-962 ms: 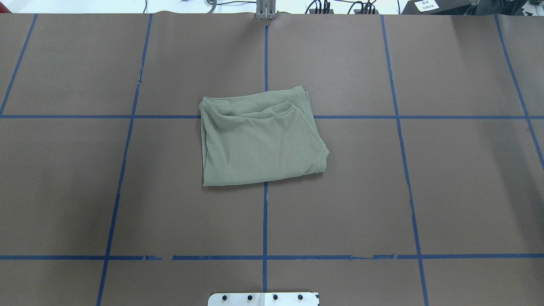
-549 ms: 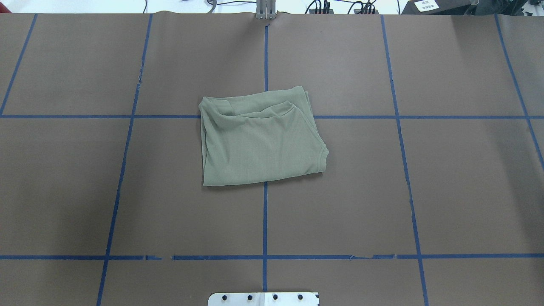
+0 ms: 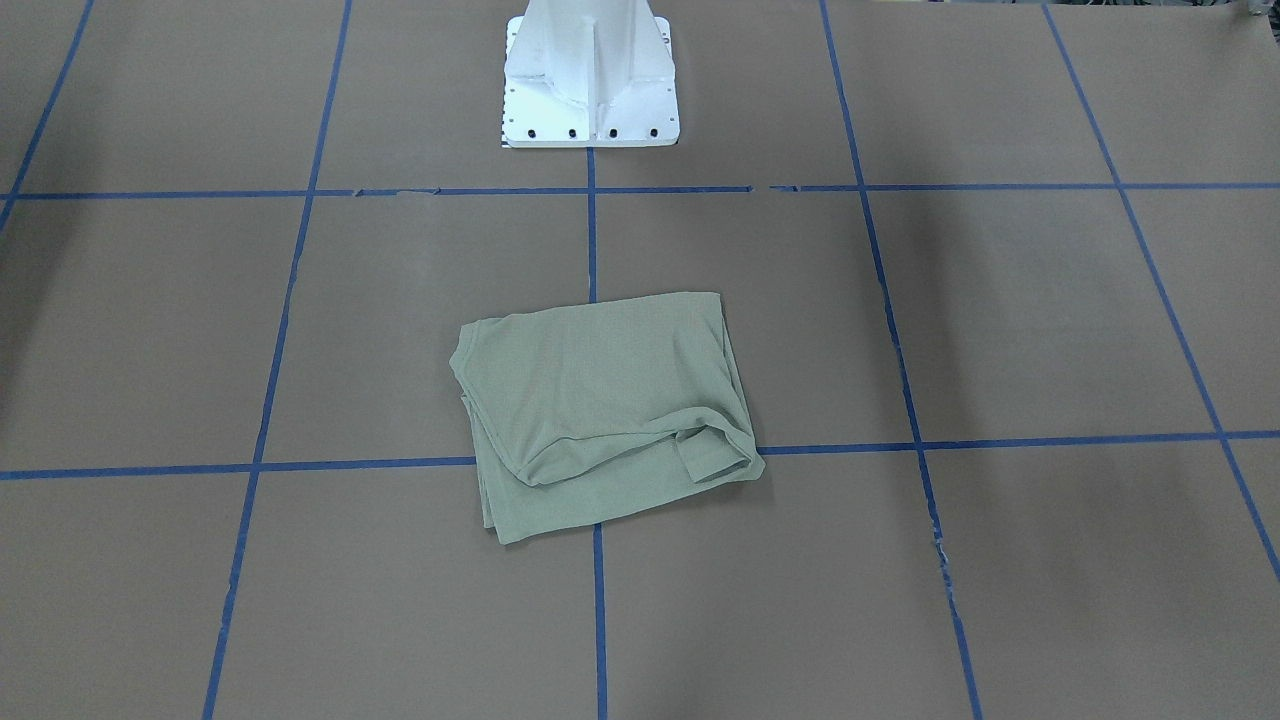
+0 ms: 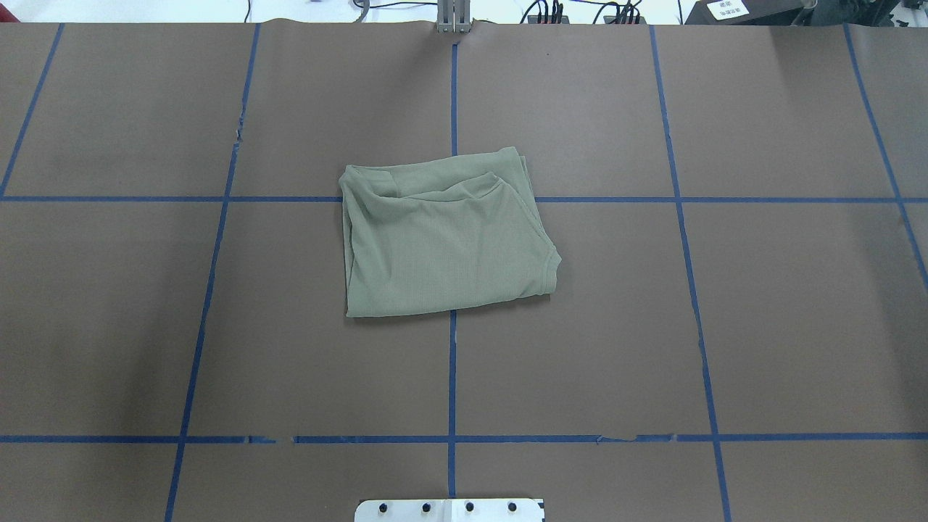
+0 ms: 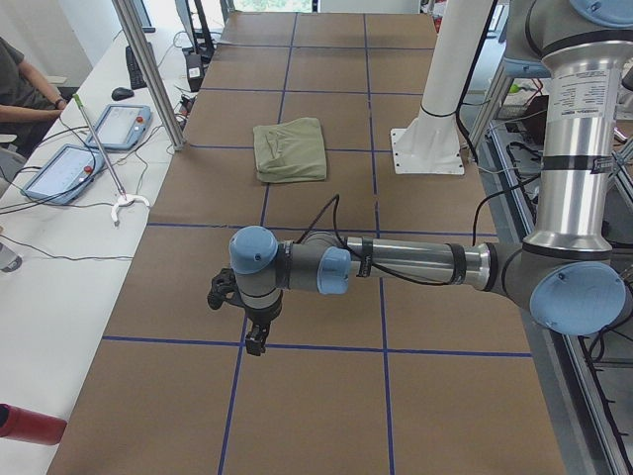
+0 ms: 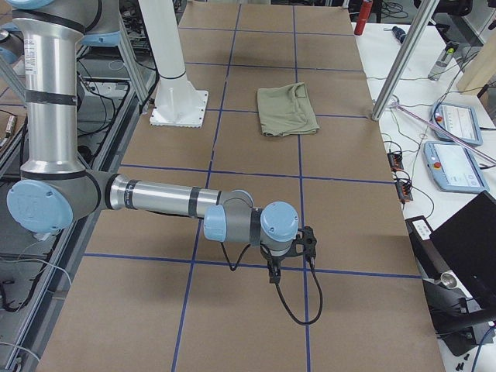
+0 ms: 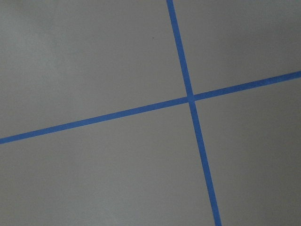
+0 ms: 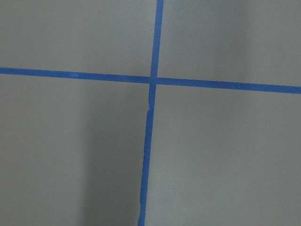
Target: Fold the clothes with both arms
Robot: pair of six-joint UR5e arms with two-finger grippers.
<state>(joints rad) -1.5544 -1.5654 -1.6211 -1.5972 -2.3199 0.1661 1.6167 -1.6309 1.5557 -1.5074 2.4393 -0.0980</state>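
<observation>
1. Left gripper (image 5: 253,336): low over the brown table (image 4: 761,326), well apart from the garment; opening cannot be told.
2. Right gripper (image 6: 273,273): likewise, at the opposite end; opening cannot be told.
3. Sage-green long-sleeved shirt (image 4: 442,243): mid-table, across blue tape lines (image 4: 452,377), folded into a compact rectangle, released.

Folding judged complete; nothing apparent remains.

The left tool (image 5: 255,339) and the right tool (image 6: 272,273) show only small, in the side views, so how their jaws stand cannot be told. The folded shirt (image 4: 442,243) hides its inner layers. The pedestal (image 3: 590,80) is cut off by the front view's top edge, and a person (image 5: 22,84) by the left view's edge.
</observation>
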